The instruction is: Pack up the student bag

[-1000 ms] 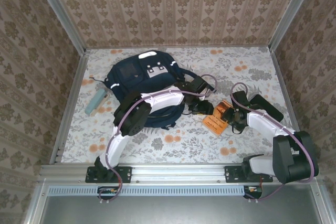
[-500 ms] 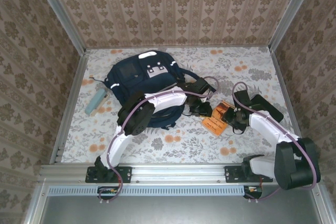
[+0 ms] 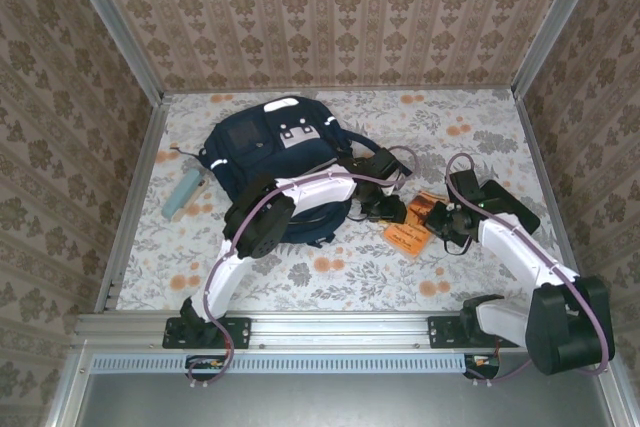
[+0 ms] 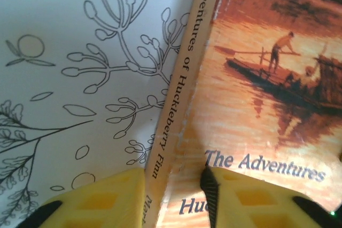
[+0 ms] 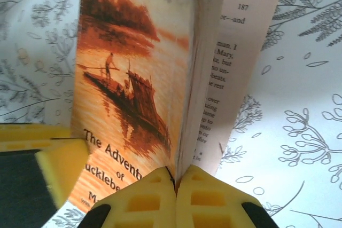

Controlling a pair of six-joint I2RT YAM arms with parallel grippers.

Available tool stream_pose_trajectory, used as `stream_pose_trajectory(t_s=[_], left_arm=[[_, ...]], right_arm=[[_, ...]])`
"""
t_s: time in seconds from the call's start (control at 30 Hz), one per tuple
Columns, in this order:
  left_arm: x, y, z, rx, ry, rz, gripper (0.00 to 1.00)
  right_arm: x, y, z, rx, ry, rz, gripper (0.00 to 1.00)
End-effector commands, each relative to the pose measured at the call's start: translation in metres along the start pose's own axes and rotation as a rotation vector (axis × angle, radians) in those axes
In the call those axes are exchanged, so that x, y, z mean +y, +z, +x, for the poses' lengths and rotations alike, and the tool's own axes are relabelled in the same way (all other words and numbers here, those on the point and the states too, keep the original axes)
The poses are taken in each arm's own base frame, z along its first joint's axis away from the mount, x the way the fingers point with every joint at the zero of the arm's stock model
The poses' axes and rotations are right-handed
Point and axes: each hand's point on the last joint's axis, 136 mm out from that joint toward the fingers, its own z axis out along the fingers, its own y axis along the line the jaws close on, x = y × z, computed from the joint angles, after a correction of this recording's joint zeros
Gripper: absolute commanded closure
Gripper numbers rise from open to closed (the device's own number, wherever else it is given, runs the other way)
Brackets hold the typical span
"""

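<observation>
The student bag (image 3: 262, 159), a navy backpack, lies at the back left of the table. Right of it an orange paperback, The Adventures of Huckleberry Finn (image 3: 408, 235), sits between both grippers. My left gripper (image 3: 384, 209) straddles the book's spine edge (image 4: 170, 132): one yellow finger (image 4: 101, 201) is against the spine side and the other (image 4: 256, 201) is on the front cover (image 4: 256, 105). My right gripper (image 5: 175, 177) is shut on the book's open page edge (image 5: 184, 132), so the cover (image 5: 133, 78) stands up. A loose page (image 5: 235, 78) sticks out to the right.
A teal tube-shaped case (image 3: 184, 193) lies left of the bag near the left wall rail. Walls enclose the floral table on three sides. The left arm's white link crosses over the bag's near edge.
My right gripper has closed from open onto the book's page edge. The left jaws narrowed, then widened again around the spine. Both arms shifted only slightly.
</observation>
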Motion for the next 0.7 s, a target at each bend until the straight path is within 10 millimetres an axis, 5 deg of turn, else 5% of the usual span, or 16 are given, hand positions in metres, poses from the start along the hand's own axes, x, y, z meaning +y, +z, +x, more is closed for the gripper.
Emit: stream_pose_trajectory(t_s=[0.0,0.33,0.53,0.67], left_arm=[[-0.006,-0.044,-0.017,-0.084,0.036,0.016,0.54],[-0.002,-0.150,-0.035,-0.271,0.038,0.187,0.15],[-0.012,-0.181,-0.027,-0.310,0.062,0.357,0.00],[-0.016,-0.185,-0.021,-0.294,0.085,0.393,0.00]], right_arm=[[0.027,-0.023,-0.008,-0.042,-0.070,-0.115,1.00],[0.104,-0.085,-0.010,-0.092,-0.262,-0.526,1.00],[0.137,-0.113,-0.007,-0.075,-0.318,-0.713,1.00],[0.154,-0.123,-0.005,-0.038,-0.336,-0.815,1.00]])
